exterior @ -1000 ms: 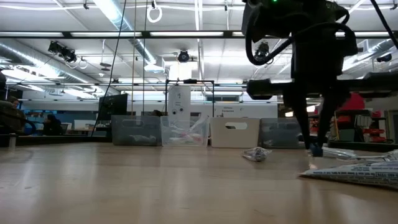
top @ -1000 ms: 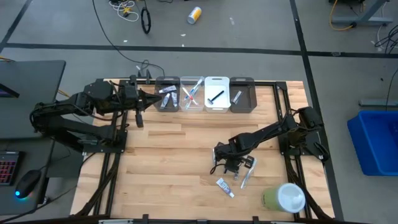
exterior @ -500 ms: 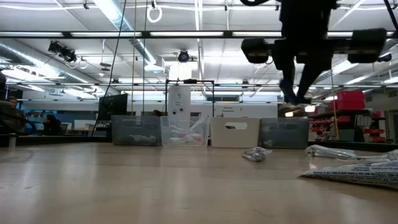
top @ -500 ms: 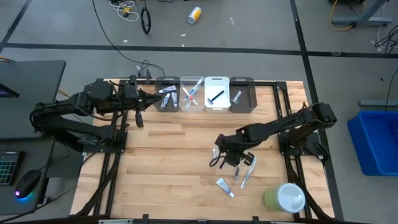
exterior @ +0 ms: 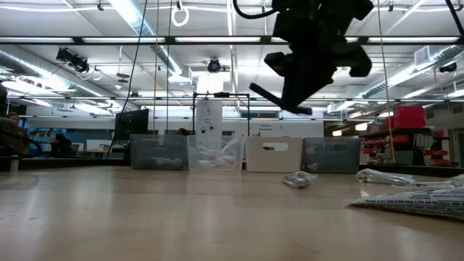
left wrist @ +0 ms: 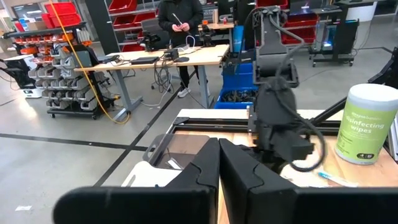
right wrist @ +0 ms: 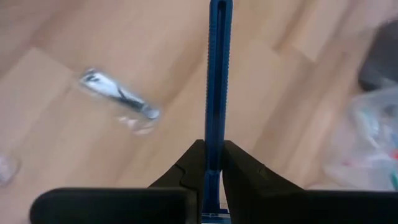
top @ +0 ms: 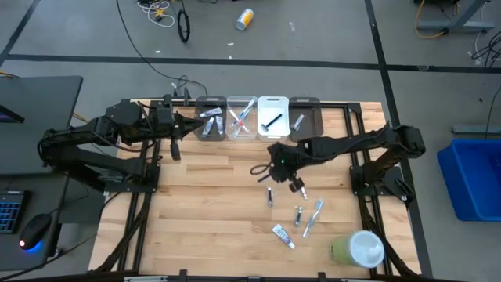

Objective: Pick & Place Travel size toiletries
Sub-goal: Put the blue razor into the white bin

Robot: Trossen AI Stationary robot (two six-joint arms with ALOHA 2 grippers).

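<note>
Left wrist view: container (left wrist: pixel 365 124) reads "Disinfecting wipes"

Even, bright overhead illumination from long ceiling tube lights (exterior: pixel 109 40) falls on the wooden table (top: pixel 219 204), where shadows are soft and faint in the high view. In the low view the right arm's gripper (exterior: pixel 290 101) appears as a dark backlit silhouette against the lit hall, and the near tabletop is out of focus. In the right wrist view the blue toothbrush (right wrist: pixel 219 74) is fairly sharp, while the wrapped nail clipper (right wrist: pixel 118 99) and the wood beyond it are smeared by blur.
</note>
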